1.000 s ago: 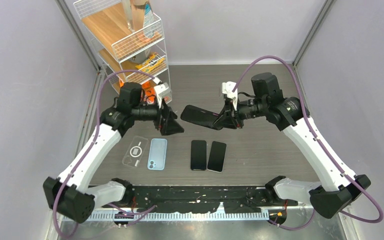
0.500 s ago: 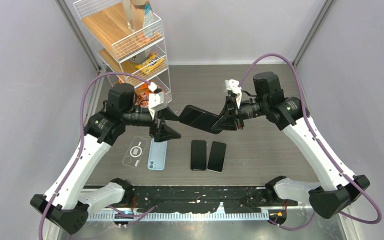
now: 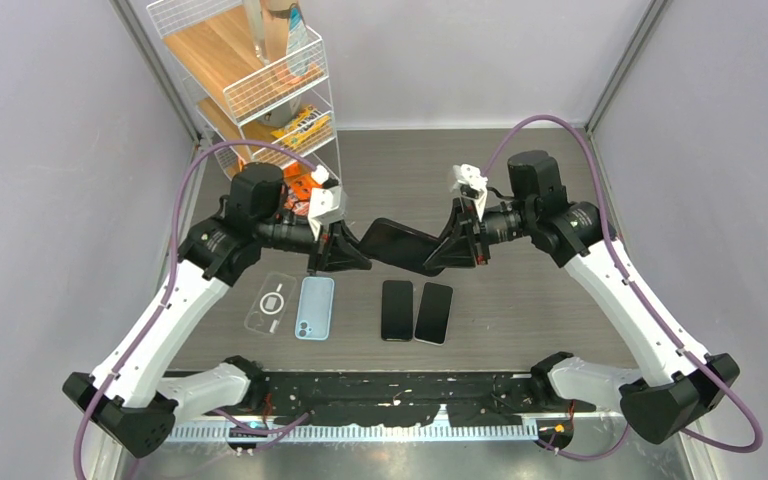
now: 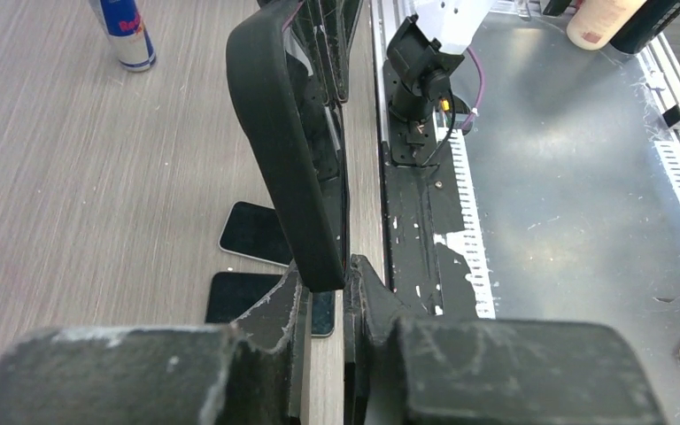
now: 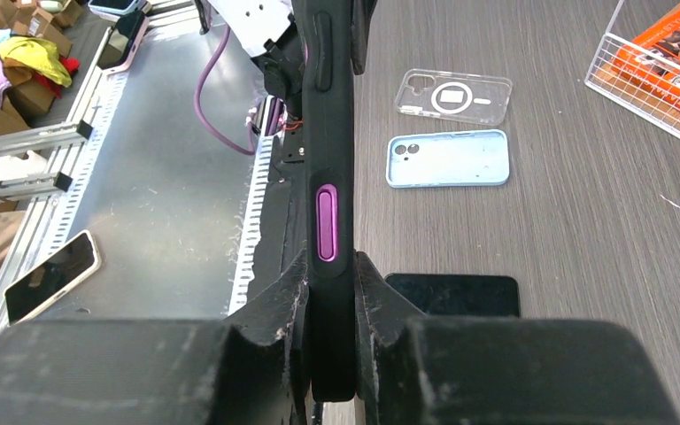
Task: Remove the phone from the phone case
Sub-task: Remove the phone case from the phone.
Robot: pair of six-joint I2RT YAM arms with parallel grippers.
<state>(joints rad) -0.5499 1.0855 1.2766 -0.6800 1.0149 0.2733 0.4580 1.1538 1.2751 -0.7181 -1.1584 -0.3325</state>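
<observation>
Your two arms meet over the middle of the worktop, and the black phone case hangs in the air between them, clear of the surface. It lies roughly level and runs left to right, with its left end a little farther from you than its right.

Your right claw is pinching the right end of the case. In the right wrist view its fingers press on both broad faces, and the thin edge with a purple button faces the camera.

Your left claw is pressed together on the left end. In the left wrist view the rounded end of the case sits right between the fingertips, with only a sliver of gap beside it. From these views you cannot pick the phone out from the case around it.

On the worktop below and nearer to you lie four things in a row. From the left they are a clear case, a light-blue case just beside it, then two dark phones side by side and touching. A wire rack stands at the far left corner.
</observation>
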